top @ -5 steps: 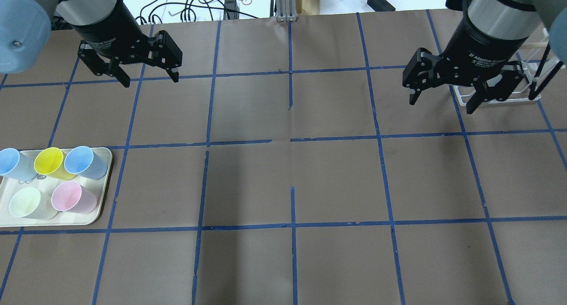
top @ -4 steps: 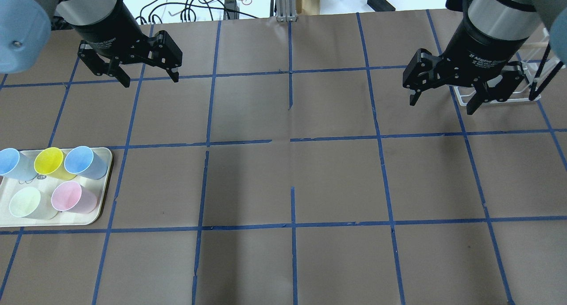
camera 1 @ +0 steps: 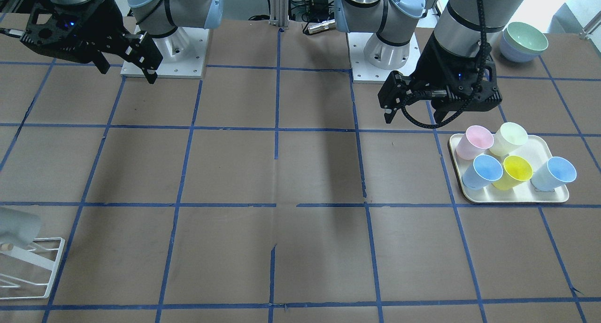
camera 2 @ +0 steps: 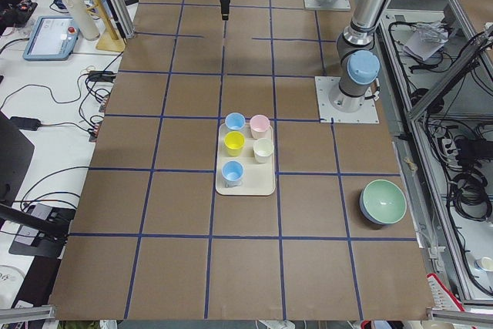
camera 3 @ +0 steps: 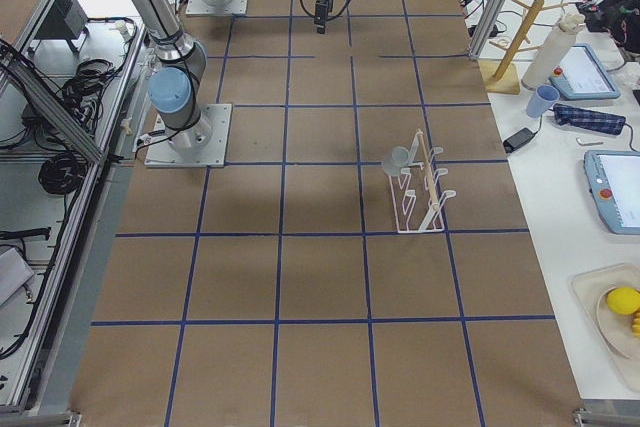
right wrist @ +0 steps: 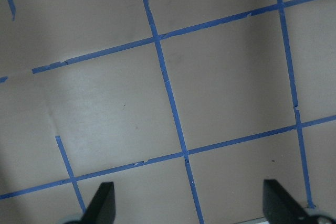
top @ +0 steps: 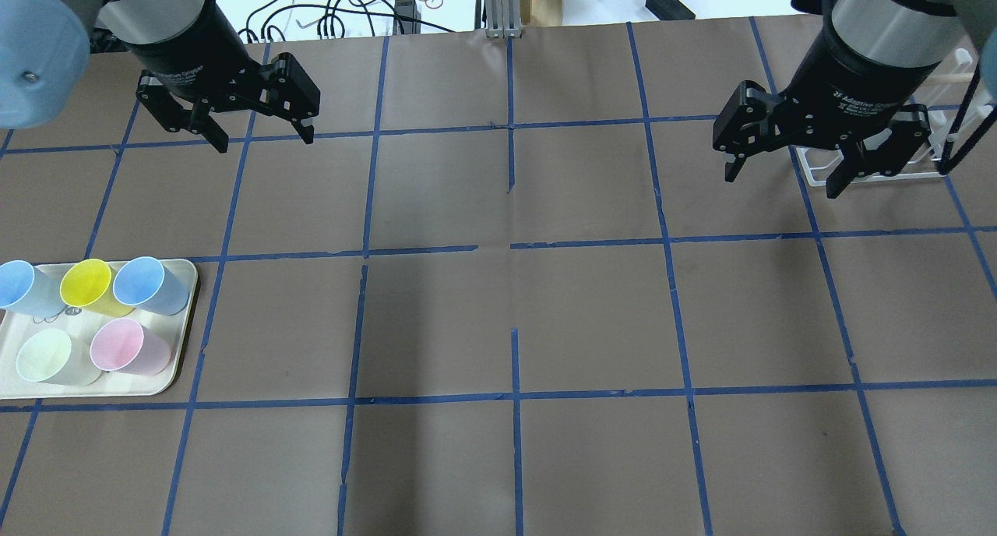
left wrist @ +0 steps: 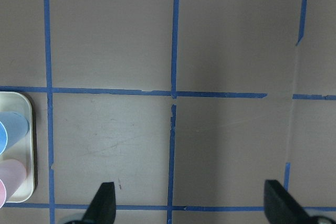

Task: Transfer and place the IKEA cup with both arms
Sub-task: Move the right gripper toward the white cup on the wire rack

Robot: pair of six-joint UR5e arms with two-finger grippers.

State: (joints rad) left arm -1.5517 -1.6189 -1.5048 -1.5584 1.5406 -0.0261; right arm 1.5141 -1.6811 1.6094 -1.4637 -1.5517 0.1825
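The IKEA cup (camera 3: 398, 158) sits tilted on the white wire rack (camera 3: 418, 197), at the desk's (top: 514, 318) end on the robot's right, well apart from the other cups. Nothing grips it.

At the opposite end, a cream tray (top: 117, 388) holds five upright tumblers in two rows. The far row holds a light blue cup (top: 19, 287), a yellow cup (top: 86, 283) and a second light blue cup (top: 148, 283). The near row holds a pale green-cream cup (top: 47, 357) and a pink cup (top: 125, 347). Seen from overhead, their insides look empty. Nearer the robot's base on that same side, a green bowl (camera 1: 526, 36) nests inside a blue-grey bowl (camera 1: 509, 53).

The left gripper (top: 265, 142) hangs above the desk beyond the tray, its jaws spread with nothing between them. The right gripper (top: 779, 185) hovers high above the desk, away from the rack, jaws likewise spread and empty. Both wrist views show only bare brown paper and blue tape between the fingertips.
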